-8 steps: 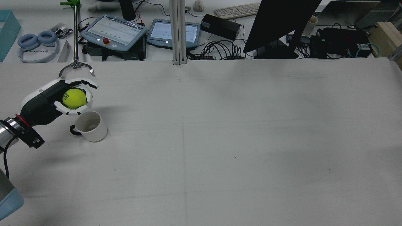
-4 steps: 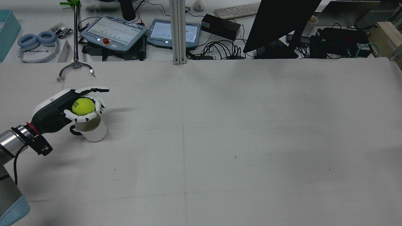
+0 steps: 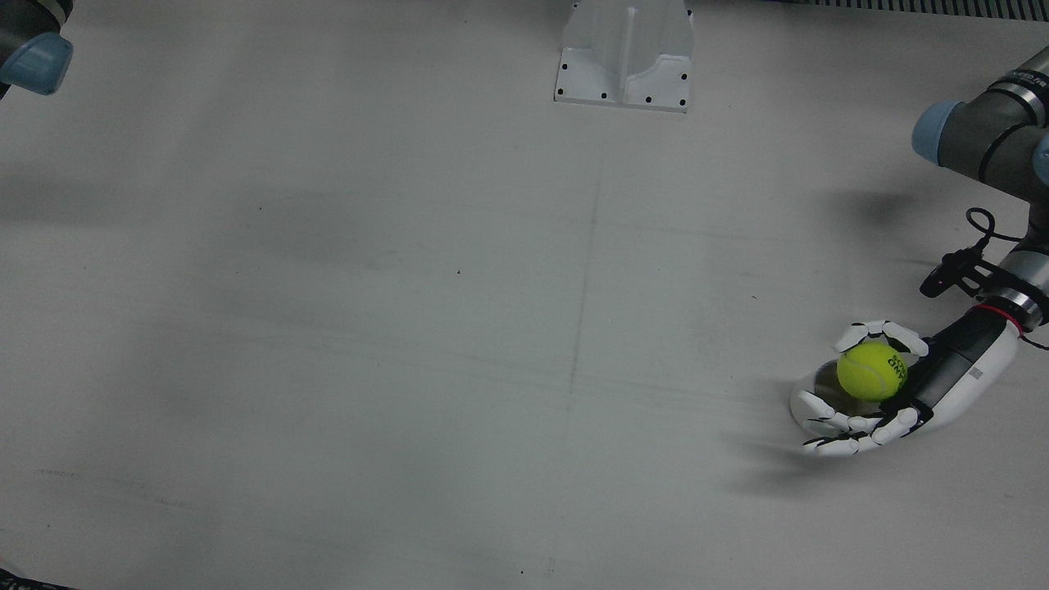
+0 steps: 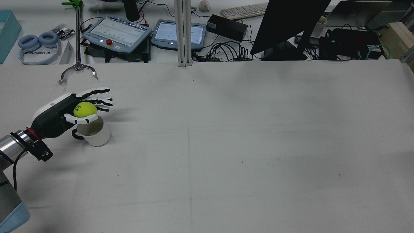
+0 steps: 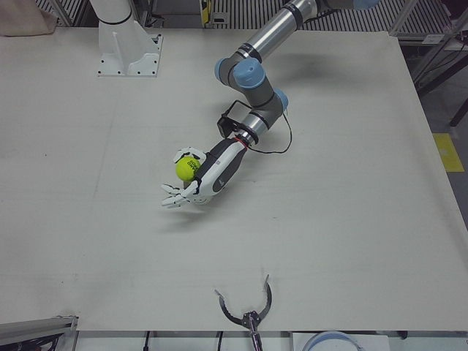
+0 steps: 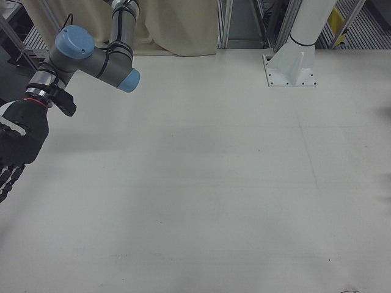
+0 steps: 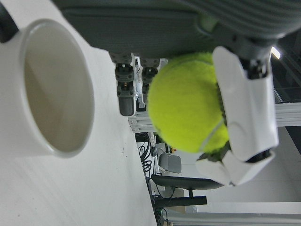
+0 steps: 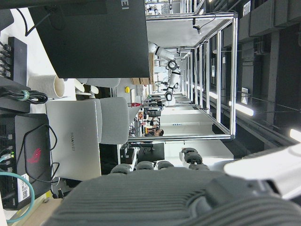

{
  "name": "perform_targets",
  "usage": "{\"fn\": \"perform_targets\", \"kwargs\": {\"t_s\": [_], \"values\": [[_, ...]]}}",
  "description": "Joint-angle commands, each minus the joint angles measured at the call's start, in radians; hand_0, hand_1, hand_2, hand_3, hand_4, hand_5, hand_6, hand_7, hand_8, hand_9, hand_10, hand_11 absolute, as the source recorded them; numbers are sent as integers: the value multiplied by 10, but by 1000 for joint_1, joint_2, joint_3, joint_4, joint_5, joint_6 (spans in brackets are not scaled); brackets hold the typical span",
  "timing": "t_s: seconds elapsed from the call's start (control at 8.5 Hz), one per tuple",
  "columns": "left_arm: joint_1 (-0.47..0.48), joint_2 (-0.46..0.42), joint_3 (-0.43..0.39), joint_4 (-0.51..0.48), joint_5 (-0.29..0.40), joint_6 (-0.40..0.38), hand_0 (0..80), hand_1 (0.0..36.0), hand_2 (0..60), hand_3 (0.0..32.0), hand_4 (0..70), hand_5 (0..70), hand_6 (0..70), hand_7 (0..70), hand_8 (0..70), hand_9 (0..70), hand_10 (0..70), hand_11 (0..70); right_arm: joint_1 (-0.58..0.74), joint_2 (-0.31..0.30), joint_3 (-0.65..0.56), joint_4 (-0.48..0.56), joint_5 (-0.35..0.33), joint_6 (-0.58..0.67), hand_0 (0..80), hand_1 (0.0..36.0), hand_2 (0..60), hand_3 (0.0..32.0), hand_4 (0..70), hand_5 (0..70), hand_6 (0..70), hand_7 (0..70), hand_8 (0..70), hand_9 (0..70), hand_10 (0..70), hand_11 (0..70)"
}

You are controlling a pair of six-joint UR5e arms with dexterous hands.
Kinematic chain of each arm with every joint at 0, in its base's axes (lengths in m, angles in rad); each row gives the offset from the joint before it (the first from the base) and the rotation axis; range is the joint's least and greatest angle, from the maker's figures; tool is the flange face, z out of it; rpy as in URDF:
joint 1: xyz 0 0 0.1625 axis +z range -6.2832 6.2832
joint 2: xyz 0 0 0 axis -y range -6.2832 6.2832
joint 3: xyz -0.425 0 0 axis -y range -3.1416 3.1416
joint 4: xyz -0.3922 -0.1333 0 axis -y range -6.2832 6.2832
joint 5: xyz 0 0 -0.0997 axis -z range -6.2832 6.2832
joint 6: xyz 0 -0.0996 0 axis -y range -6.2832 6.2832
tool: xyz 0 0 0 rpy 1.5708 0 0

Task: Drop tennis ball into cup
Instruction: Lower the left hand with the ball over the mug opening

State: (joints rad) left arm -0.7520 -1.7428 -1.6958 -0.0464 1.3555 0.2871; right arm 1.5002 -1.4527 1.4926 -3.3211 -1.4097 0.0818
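Note:
The yellow tennis ball [image 4: 85, 109] rests in my left hand [image 4: 61, 113], right over the mouth of the white cup [image 4: 94, 132] at the table's left side. The long fingers [image 4: 97, 95] are stretched out and spread past the ball. The thumb [image 7: 244, 108] still presses the ball [image 7: 188, 103] against the palm, beside the cup's open rim [image 7: 44, 94]. The front view shows the ball [image 3: 871, 370] over the cup [image 3: 807, 387], framed by the hand [image 3: 910, 397]. My right hand [image 6: 15, 149] hangs open and empty, far from the cup.
A metal grabber claw [image 4: 77, 69] lies on the table just beyond my left hand; it also shows in the left-front view [image 5: 245, 311]. A white post base [image 3: 623, 57] stands at the robot's side. Tablets, cables and a monitor [image 4: 284, 26] sit beyond the table's far edge.
My left hand came down and forward with the ball until it was over the cup. Its long fingers then spread open, and the ball stays against the thumb and palm.

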Motion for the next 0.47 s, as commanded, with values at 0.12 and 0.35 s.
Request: {"fn": "perform_targets", "kwargs": {"t_s": [0.12,0.35], "values": [[-4,3,1,-1,-1,-6,517,244,421,0,125,147,397,194,165,149,174,273,0,0,0,0,0,-1,0,0,0,0,0,0,0,0,0,0,0,0],[-6,5,1,-3,2,-8,507,233,401,0,120,140,376,195,159,146,174,272,0,0,0,0,0,-1,0,0,0,0,0,0,0,0,0,0,0,0]]}}
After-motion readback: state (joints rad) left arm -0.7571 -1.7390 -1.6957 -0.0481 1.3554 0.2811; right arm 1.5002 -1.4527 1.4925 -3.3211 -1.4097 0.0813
